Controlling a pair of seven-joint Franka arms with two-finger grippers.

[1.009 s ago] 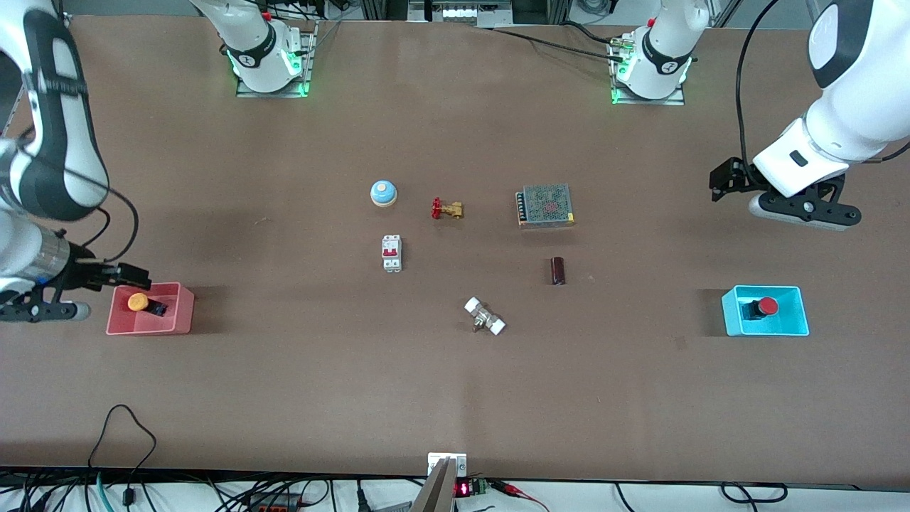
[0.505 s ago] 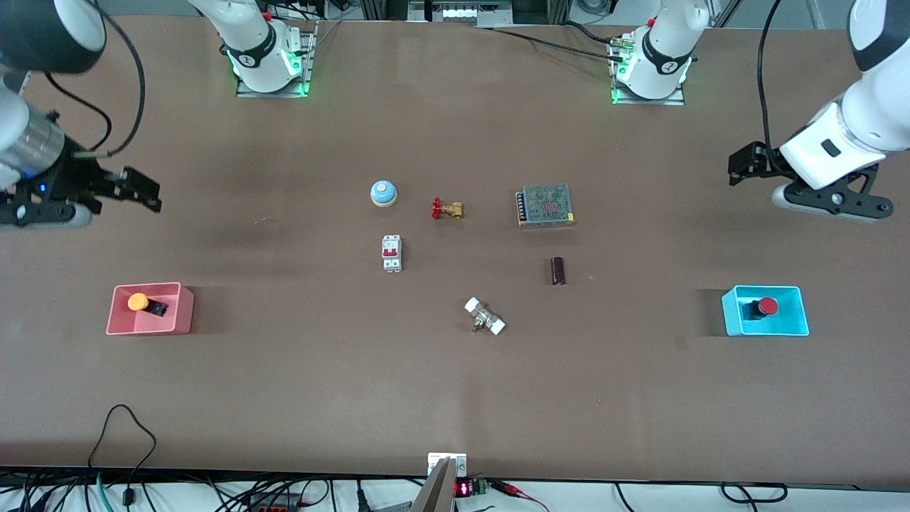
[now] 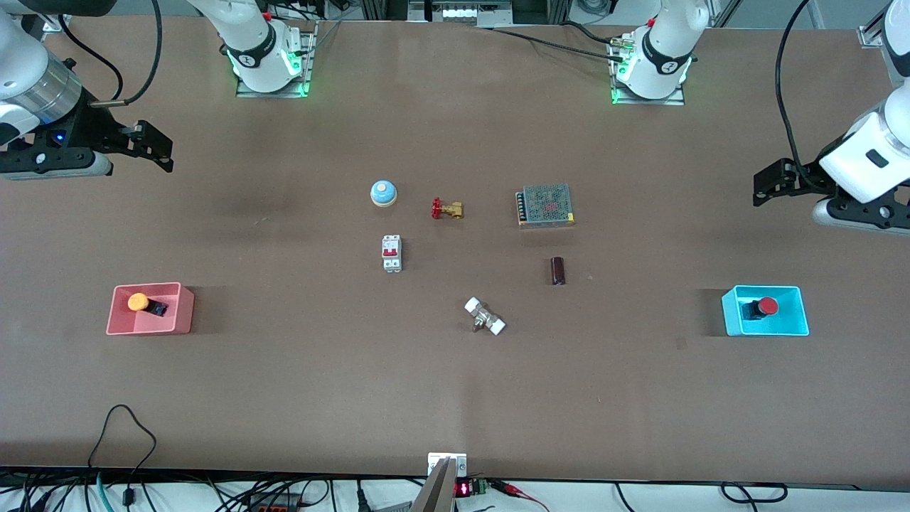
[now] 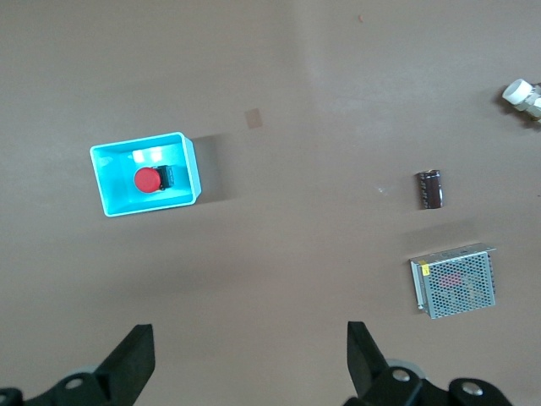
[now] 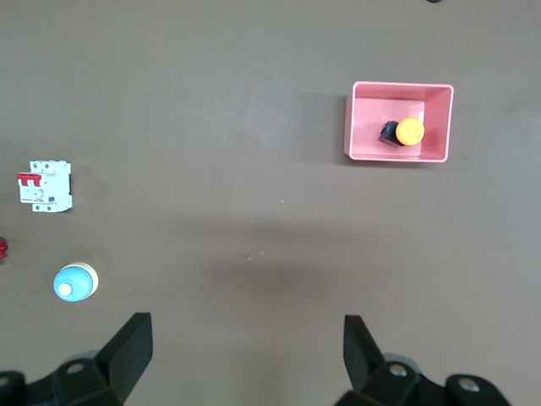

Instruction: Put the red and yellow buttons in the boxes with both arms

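The yellow button (image 3: 138, 302) lies in the pink-red box (image 3: 183, 313) at the right arm's end of the table; both show in the right wrist view, the button (image 5: 408, 132) in the box (image 5: 363, 127). The red button (image 3: 765, 306) lies in the cyan box (image 3: 796, 323) at the left arm's end; in the left wrist view the button (image 4: 147, 179) is in the box (image 4: 118, 199). My right gripper (image 3: 153, 146) is open and empty, up over bare table. My left gripper (image 3: 771, 183) is open and empty, up over bare table.
In the middle lie a blue dome (image 3: 383, 193), a brass valve with a red handle (image 3: 446, 209), a white breaker (image 3: 392, 252), a mesh-topped power supply (image 3: 545, 205), a dark cylinder (image 3: 558, 271) and a white-ended fitting (image 3: 485, 316).
Both arms have risen; the right has drawn away from its box, and the left has shifted a little toward its own table end. The buttons stay in the boxes.
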